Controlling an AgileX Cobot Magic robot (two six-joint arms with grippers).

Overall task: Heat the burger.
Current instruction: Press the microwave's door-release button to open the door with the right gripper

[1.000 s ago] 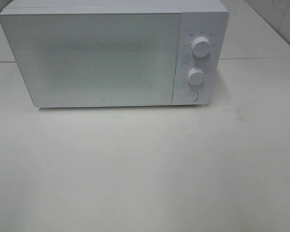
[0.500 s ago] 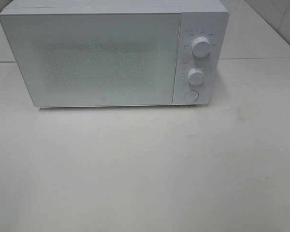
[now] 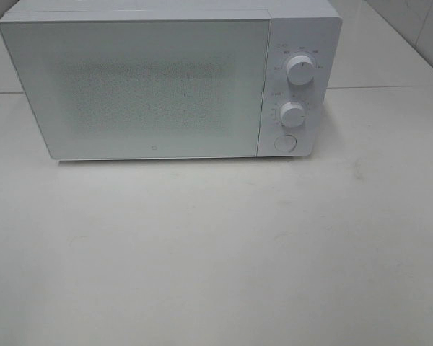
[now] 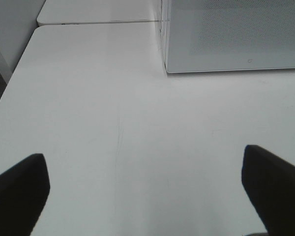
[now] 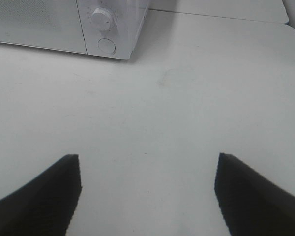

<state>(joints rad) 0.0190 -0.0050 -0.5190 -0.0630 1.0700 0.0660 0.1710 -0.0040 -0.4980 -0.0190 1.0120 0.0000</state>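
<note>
Noting no burger in any view, perhaps behind the shut microwave door (image 3: 137, 86), upper frame; left gripper (image 4: 142, 162) and right gripper (image 5: 147, 158) both spread, empty; risk: turning a knob (image 3: 293, 114) heats an unloaded oven.

Microwave (image 3: 314, 29) sits at the back of the bench (image 3: 216, 252), its top sliced off by the picture's edge. The door (image 3: 137, 86) is a milky, speckled panel, and nothing behind it can be made out. Print around the upper dial (image 3: 300, 69) and lower dial (image 3: 293, 114) is too small to read. In the wrist views the left fingers (image 4: 19, 191) and right fingers (image 5: 44, 196) run out of frame, only dark tips showing.
</note>
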